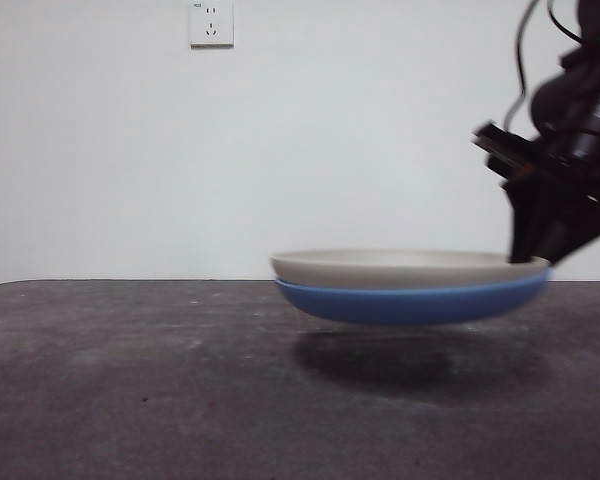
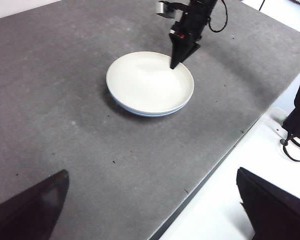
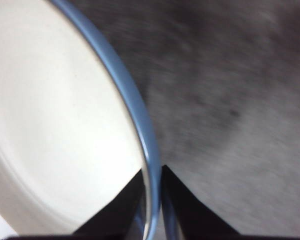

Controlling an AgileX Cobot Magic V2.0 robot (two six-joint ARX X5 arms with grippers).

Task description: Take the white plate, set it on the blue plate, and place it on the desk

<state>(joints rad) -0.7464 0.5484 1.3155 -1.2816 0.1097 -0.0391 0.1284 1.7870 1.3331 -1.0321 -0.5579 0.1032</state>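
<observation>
Desk [image 1: 130,400] dark mottled, white wall behind; right claw [image 3: 152,200] pinching stacked plates' [image 1: 410,285] rim; left claw [image 2: 150,210] released.

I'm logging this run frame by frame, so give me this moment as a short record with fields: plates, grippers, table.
white plate: nested inside the blue one
blue plate: under the white plate, lifted clear of the desk, shadow beneath
right gripper: jaws pinch the rims of both stacked plates, one jaw inside, one outside
left gripper: open, holding nothing, away from the plates
desk: dark grey, mottled
blur: right wrist view shows the desk smeared
</observation>
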